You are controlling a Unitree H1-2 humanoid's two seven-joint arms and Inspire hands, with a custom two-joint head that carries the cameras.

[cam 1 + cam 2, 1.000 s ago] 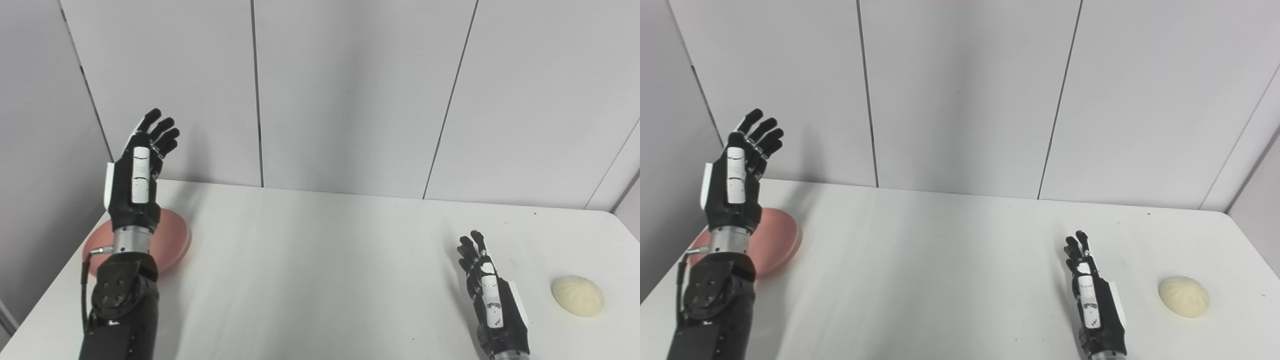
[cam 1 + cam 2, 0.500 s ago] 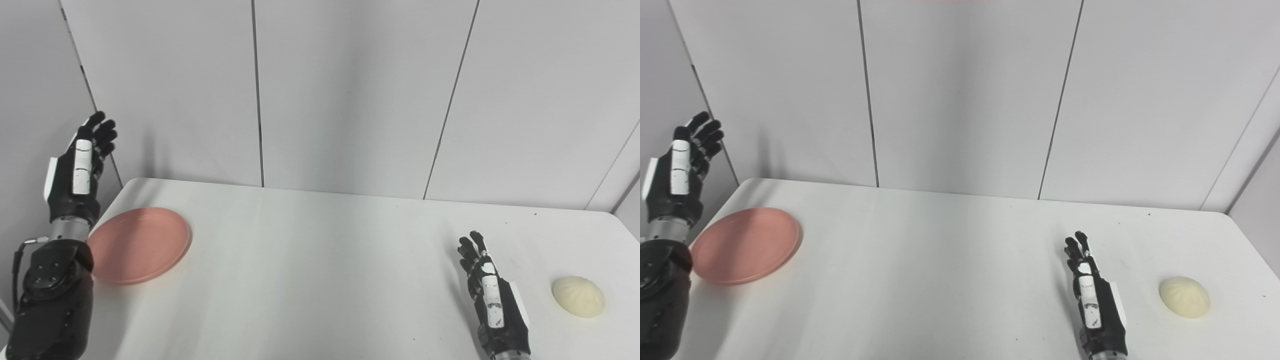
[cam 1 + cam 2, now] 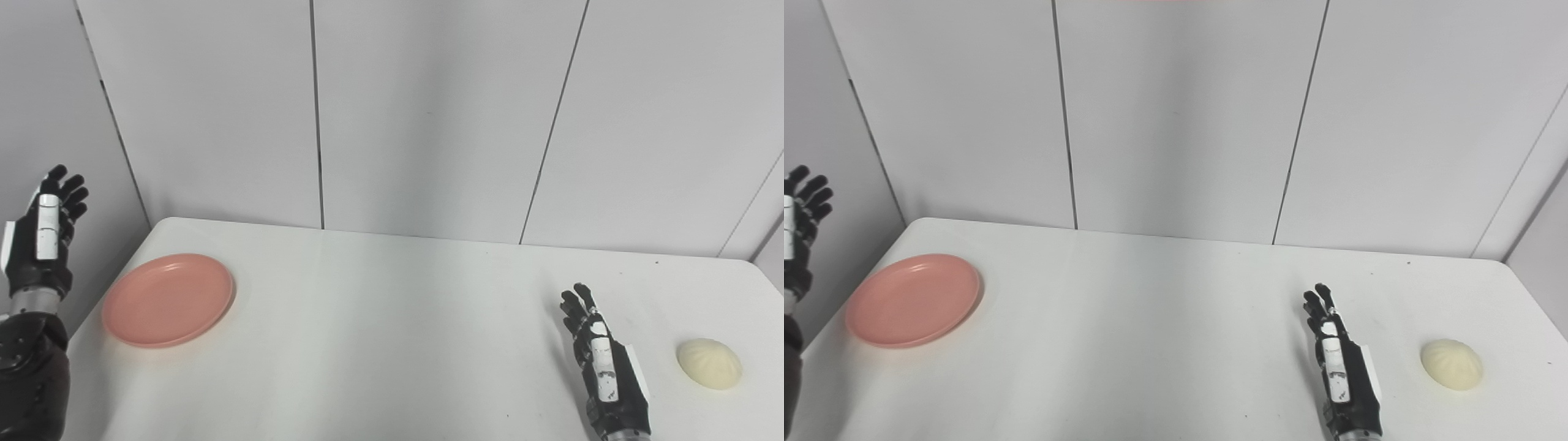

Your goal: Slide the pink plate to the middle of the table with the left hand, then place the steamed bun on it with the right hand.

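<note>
Pink plate [image 3: 167, 299] unobstructed, left robot hand [image 3: 41, 240] beside table edge, right robot hand [image 3: 603, 367] both spread, empty.

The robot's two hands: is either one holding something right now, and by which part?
Nothing is held. The left hand is raised, open, left of the pink plate; the right hand is open beside the steamed bun, apart from it.
</note>
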